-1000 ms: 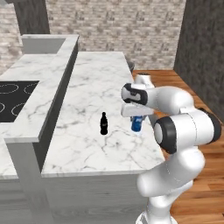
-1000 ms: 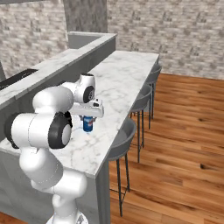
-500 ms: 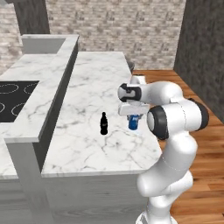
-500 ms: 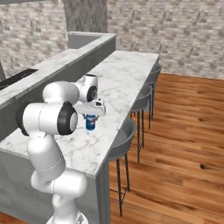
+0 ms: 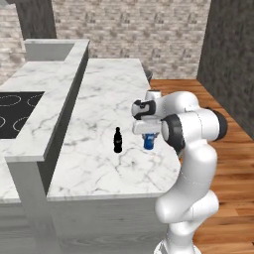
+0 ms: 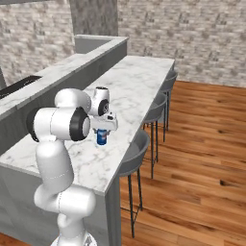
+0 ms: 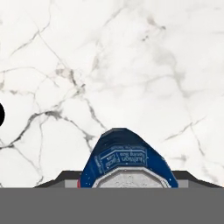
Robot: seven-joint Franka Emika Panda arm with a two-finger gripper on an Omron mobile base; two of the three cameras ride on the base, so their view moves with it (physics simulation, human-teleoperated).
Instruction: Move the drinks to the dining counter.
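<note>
- The arm's elbow has been swung in over the last second: where it bulged out over the wooden floor [image 5: 233, 163] beyond the dining counter [image 5: 99, 163], its upper links are now folded upright, close against the counter's edge.
- The gripper [image 5: 148, 142], closed around the blue soda can [image 5: 148, 143], has been carried slightly toward the black bottle [image 5: 117, 140], so the can is now seen nearer the bottle, though still apart from it.
- In the right base view the can [image 6: 101, 137] is seen a little further along the counter [image 6: 139, 81] from its near end than before.
</note>
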